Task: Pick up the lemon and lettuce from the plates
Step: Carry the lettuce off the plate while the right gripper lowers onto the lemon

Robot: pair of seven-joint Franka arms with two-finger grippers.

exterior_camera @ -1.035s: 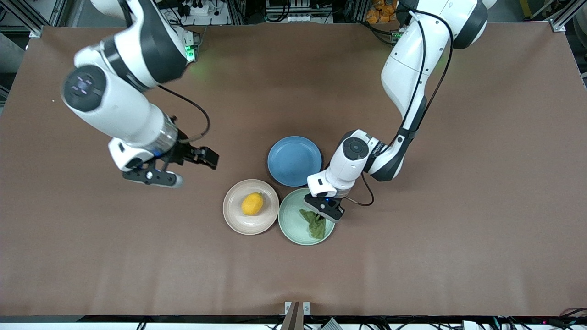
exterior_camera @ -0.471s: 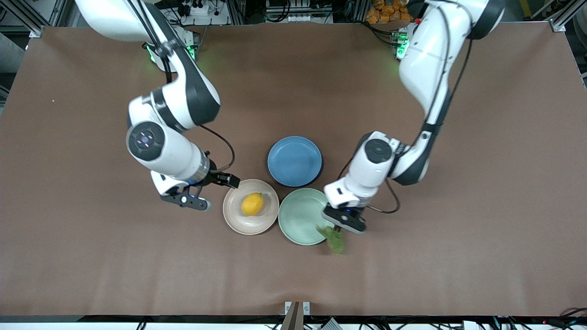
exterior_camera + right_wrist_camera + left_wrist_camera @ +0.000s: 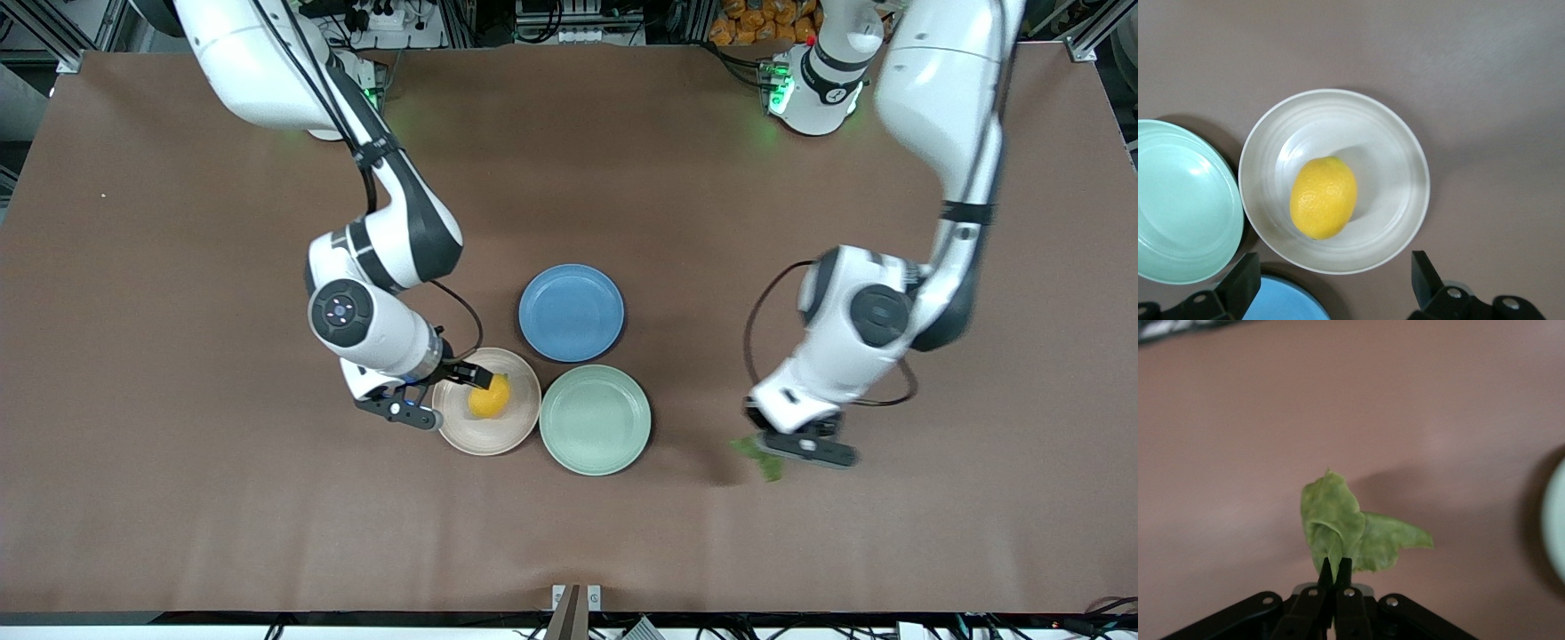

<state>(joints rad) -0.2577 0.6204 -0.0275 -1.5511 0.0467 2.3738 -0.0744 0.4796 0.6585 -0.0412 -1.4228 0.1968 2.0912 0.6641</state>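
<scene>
The lemon, an oval yellow-orange fruit, lies on its side in the beige-pink plate, a little off centre toward one o'clock in the front view. The mint green plate sits just beside it at three o'clock, its rim close against the beige-pink one, and holds nothing. The lettuce, a crumpled green leaf with ragged edges, hangs in the air over bare table, well apart from the mint green plate at its four o'clock.
</scene>
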